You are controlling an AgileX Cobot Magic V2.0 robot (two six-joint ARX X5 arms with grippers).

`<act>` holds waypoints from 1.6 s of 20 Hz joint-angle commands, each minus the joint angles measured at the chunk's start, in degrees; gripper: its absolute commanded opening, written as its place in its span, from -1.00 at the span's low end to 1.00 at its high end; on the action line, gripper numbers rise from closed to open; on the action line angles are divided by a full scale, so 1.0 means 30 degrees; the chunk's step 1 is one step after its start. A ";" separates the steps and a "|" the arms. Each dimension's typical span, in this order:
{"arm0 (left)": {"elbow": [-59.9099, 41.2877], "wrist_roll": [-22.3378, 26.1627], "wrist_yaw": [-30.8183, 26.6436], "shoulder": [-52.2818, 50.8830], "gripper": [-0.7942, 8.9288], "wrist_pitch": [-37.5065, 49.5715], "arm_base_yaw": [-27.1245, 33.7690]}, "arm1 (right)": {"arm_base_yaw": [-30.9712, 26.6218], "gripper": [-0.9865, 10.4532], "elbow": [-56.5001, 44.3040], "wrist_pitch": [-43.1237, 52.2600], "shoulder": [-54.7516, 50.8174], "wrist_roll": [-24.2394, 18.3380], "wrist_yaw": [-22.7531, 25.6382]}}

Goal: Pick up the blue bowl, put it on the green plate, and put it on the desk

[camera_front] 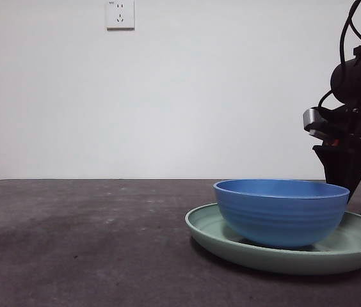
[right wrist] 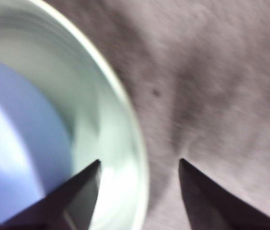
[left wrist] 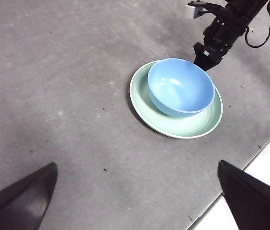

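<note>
Blue bowl [camera_front: 281, 211] sits upright inside the green plate [camera_front: 212, 233], off-centre toward one side of it; in the left wrist view the bowl [left wrist: 180, 86] overlaps the plate's rim on the side nearest the other arm, with a broad crescent of bare plate [left wrist: 192, 125] showing opposite. Plate rests flat on the dark grey table [camera_front: 78, 243].

Right tool [right wrist: 140, 165]: I see its jaws spread apart with nothing between them but the plate's rim [right wrist: 140, 158] and bare table [right wrist: 211, 86]. One jaw tip lies over the plate's inner wall, the other over the table just outside the rim. The view is blurred. From the front, this arm shows as the dark mass at the right edge, right tool [camera_front: 350, 173] just behind the bowl and plate. In the left wrist view it stands right beside the bowl's far rim [left wrist: 206, 57].

Left tool [left wrist: 137, 191]: jaws wide apart, empty, well clear of the plate, over bare table [left wrist: 53, 72].

White wall socket [camera_front: 120, 14] on the back wall.
</note>
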 commanded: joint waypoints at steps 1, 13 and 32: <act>0.0182 -0.0044 -0.0007 0.0102 0.51 0.0168 -0.0073 | 0.0080 -0.57 0.0262 0.0197 0.0415 -0.0211 -0.0138; 0.0182 -0.0051 -0.0007 0.0095 0.51 0.0168 -0.0073 | 0.0073 -0.80 0.0299 0.0095 0.1239 -0.0219 -0.0525; 0.0182 -0.0051 -0.0007 0.0095 0.51 0.0175 -0.0073 | 0.4226 -0.80 0.5071 0.0809 0.2572 0.4903 -0.2900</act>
